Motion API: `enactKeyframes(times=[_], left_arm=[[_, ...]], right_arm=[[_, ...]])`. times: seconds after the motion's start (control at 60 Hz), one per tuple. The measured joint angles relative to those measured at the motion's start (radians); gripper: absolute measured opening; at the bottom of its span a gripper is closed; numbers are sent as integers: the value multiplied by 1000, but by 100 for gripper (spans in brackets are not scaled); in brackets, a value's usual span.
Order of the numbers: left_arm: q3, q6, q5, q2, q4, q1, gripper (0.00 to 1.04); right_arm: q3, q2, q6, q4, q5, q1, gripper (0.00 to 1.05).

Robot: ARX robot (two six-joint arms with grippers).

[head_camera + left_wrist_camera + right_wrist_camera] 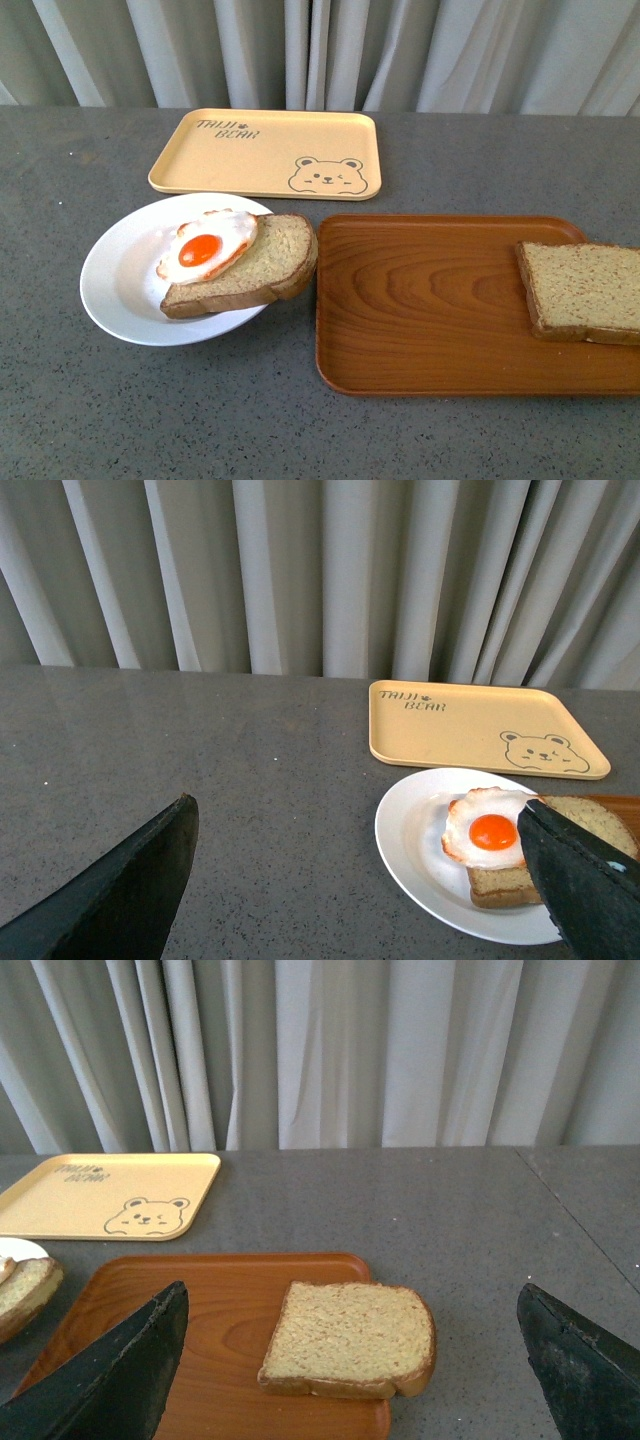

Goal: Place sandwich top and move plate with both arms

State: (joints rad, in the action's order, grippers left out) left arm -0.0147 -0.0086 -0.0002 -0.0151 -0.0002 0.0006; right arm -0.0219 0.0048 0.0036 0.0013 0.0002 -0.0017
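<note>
The sandwich top [583,291], a plain brown bread slice, lies on the right end of the wooden tray [430,310]; in the right wrist view the slice [350,1338] overhangs the tray's edge. The white plate [125,275] sits left of that tray and carries a bread slice topped with a fried egg [205,247]. My left gripper [360,825] is open above the table, with the plate [415,840] beside its one finger. My right gripper [350,1310] is open, its fingers wide on either side of the sandwich top. Neither arm shows in the front view.
A pale yellow bear-print tray [268,152] lies at the back, behind the plate. The egg-bearing slice [262,270] juts over the plate's rim toward the wooden tray. Grey curtains hang behind the dark speckled table [200,420].
</note>
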Motion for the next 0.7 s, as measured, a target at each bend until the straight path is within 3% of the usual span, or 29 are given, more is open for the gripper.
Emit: enactKeyframes(times=[0.7], left_arm=[[0, 0, 0, 0, 0, 0, 96]], right_arm=[[0, 0, 0, 0, 0, 0, 96]])
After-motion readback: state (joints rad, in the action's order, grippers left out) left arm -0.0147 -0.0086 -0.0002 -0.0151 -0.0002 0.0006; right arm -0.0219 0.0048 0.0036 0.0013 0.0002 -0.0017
